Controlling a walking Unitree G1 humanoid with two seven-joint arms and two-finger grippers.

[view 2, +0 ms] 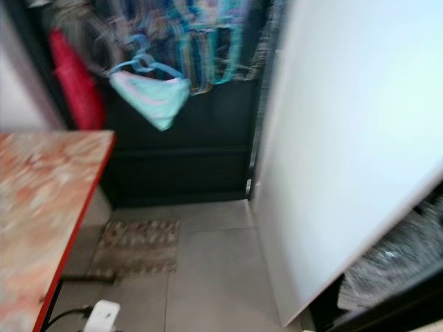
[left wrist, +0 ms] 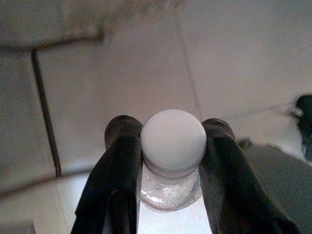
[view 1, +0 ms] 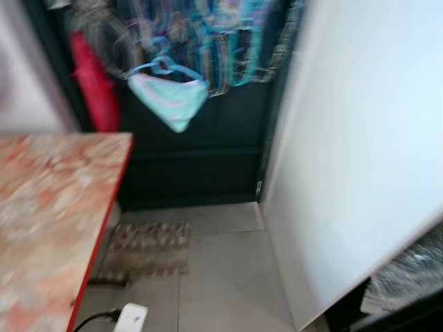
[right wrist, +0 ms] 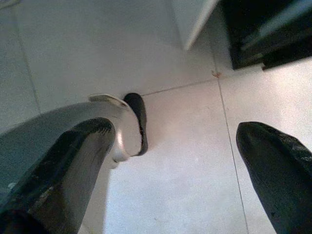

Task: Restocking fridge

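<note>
**Bottle in left gripper, fridge door open on the right**

Left wrist view: left gripper [left wrist: 173,161] pinches a clear bottle [left wrist: 170,187] w/ a white ribbed cap [left wrist: 173,142]. Both black fingers [left wrist: 117,165] press against the neck just under the cap, one on each side. Bottle points along the fingers, cap toward the camera. Pale tiled floor [left wrist: 97,87] w/ dark grout lines lies beyond it.

Right wrist view: right gripper [right wrist: 175,146] spread wide, fingers well apart, nothing between them. It hangs over light floor tiles. A silver part w/ a black edge [right wrist: 129,124], prob. the robot's own foot, sits on the floor near one finger; can't tell for sure. A white panel corner and a dark opening show at the far edge.

Head views, blurred: large white fridge door [view 1: 360,152] stands open on the right. Below its lower edge, a dark interior w/ crinkly clear plastic [view 1: 408,277]. On the left, a table [view 1: 48,207] w/ an orange-mottled top and red rim. Behind, a dark door [view 1: 194,166] w/ things hung on it: a bunch of colourful hangers, a mint-green item on a blue hanger [view 1: 169,97], something red [view 1: 93,83] beside. On the floor, a small patterned mat [view 1: 145,249] by the table; a white plug block w/ black cable [view 1: 128,318] near the table's edge.
</note>
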